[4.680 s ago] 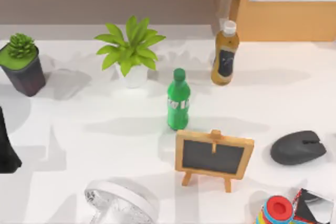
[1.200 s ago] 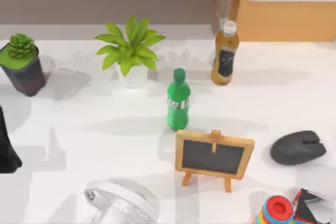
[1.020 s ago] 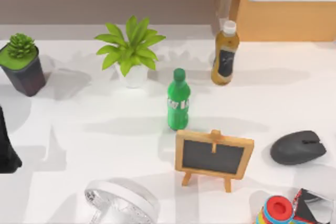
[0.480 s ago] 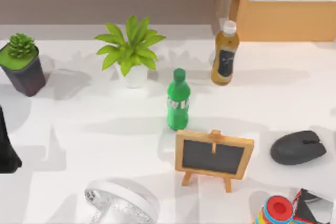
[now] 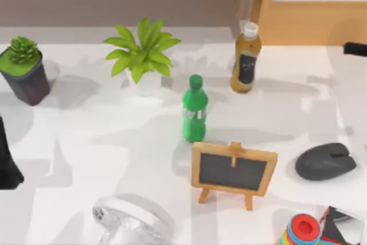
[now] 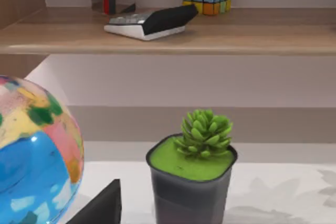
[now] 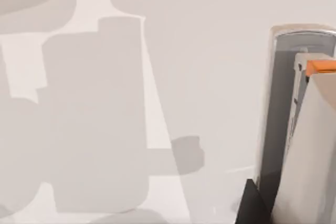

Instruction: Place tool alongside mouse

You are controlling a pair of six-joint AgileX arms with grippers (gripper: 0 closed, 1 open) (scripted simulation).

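— Shadows have slid across the right half of the table, and a dark bit of the right arm (image 5: 355, 49) now pokes in at the far right edge; a moment ago it wasn't there.

— So it's only setting off?

— I'd say not: this looks like the carry to the mouse, with the tool already held. Start near: the mouse (image 5: 325, 162) lies flat at the near right, just right of the chalkboard (image 5: 234, 171) and apart from it. Bare table shows on its far side.

— And the tool?

— The right wrist camera looks down on white table with a long grey-and-white thing with an orange tab (image 7: 294, 129) beside it. That may be the tool, but I can't say for sure.

— Jaws?

— The right ones are closed on the tool; can't tell for the left arm whether they're spread or pressed together. The left arm (image 5: 7, 164) sits parked at the left edge.

— What next?

— By my guess, it should carry that thing nearer and set it down beside the mouse without nudging it or the chalkboard.
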